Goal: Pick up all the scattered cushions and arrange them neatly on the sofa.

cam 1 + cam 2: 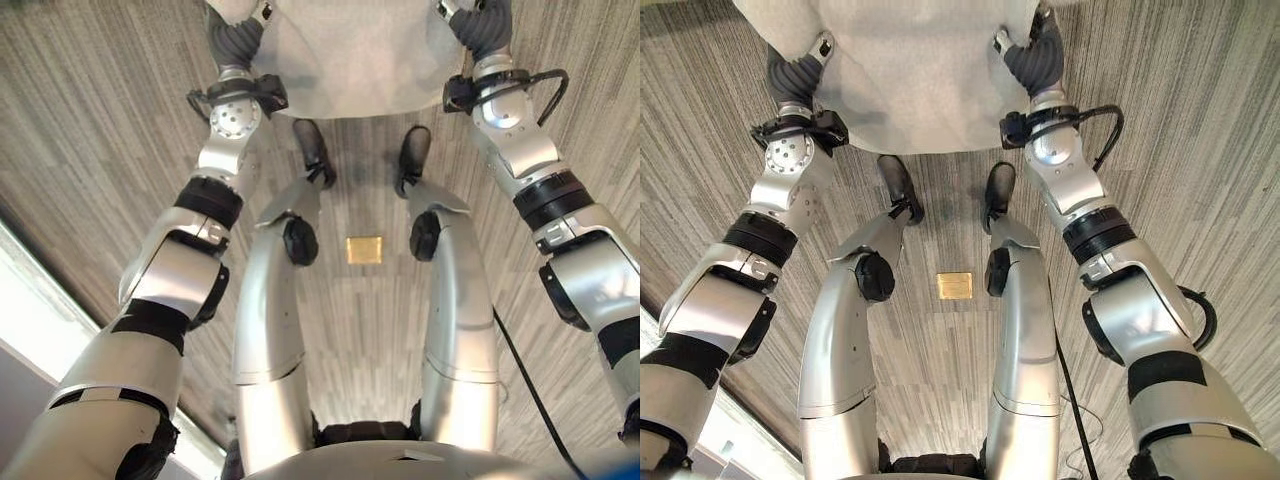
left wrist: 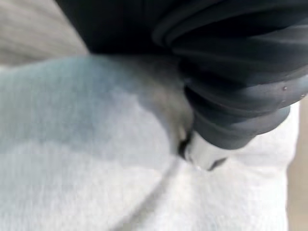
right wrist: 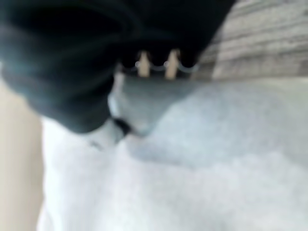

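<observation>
Pale grey, soft fabric cushion (image 1: 910, 70), plump and faintly creased, held above the striped grey carpet floor (image 1: 1200, 160), pinched between both arms at opposite side edges. Left robot hand (image 2: 204, 151) pressed into the cloth, grip on it likely but fingers hidden, so cannot tell; same for right robot hand (image 3: 115, 127). Best carried level, with even squeeze from both sides, then lowered flat against the sofa back. Only a beige strip, likely the sofa, visible here.
</observation>
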